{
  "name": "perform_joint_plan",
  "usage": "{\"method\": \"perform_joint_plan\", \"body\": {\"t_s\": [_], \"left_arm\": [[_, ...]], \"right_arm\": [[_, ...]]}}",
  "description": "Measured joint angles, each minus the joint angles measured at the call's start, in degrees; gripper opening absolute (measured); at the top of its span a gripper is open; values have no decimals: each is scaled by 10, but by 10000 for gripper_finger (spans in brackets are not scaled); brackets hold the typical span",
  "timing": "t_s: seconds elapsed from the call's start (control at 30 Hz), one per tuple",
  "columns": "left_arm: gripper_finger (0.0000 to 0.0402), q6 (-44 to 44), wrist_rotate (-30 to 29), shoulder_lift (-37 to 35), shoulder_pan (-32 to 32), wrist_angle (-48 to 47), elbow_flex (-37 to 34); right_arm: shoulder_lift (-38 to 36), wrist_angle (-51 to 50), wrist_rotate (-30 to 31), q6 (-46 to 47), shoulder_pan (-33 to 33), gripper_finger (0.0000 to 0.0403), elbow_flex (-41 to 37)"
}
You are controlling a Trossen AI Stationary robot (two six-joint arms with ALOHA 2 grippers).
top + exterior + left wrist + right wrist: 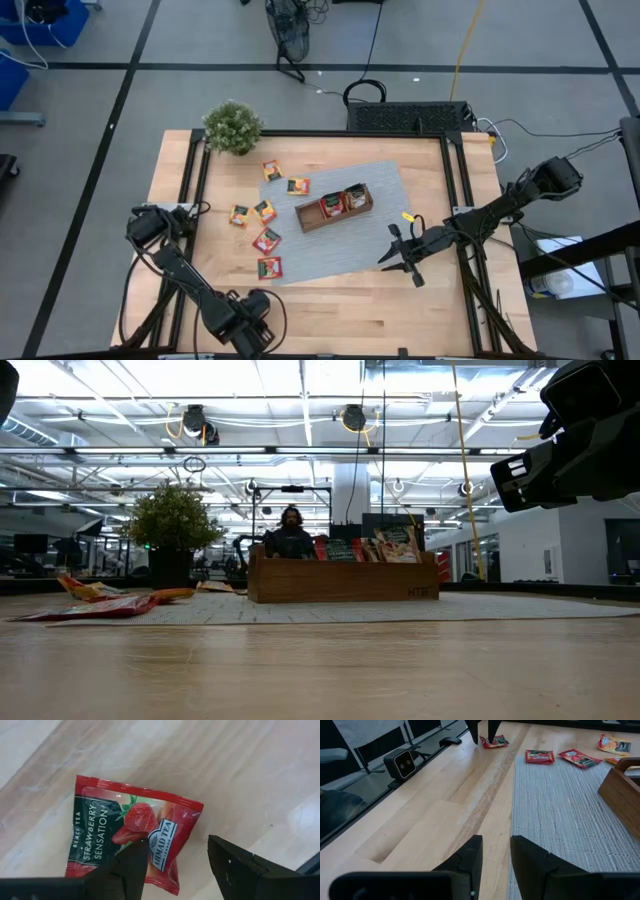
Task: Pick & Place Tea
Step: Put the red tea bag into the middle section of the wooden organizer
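Left wrist view: shows the left tool [175, 854] spread wide and gripping nothing, poised over a red square strawberry tea sachet [132, 837] lying flat on the pale wooden counter [250, 770] at frame centre. Right wrist view: shows the right tool [496, 851] at bottom centre, narrowly parted and empty, above the edge of a grey woven mat [560, 805]; puts more red sachets [539, 756] on the mat at top, a brown wooden tray [622, 790] at right. High view: places loose sachets left of centre, that tray mid-frame with sachets in its middle and right compartments, a small green potted plant [232, 127] at upper left. Low view: sets tray at centre, plant at left, a person behind.
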Motion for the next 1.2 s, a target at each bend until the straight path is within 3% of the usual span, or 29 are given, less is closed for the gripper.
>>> {"method": "perform_joint_plan", "body": {"t_s": [0.23,0.5,0.67,0.83,1.0,1.13,1.2], "left_arm": [[186,12,1,0,4,0,-6],[26,21,-19,1,5,3,-8],[21,44,-5,4,10,1,10],[17,92,10,13,34,-165,120],[17,219,-125,8,99,-302,208],[17,397,-248,8,178,-277,215],[17,489,-273,9,225,-243,215]], "right_arm": [[0,0,0,0,0,91,0],[0,0,0,0,0,91,0],[0,0,-1,0,0,91,0],[0,0,0,0,0,91,0],[0,0,0,0,0,91,0],[0,0,1,-1,0,91,0],[0,0,1,-2,0,91,0]]}}
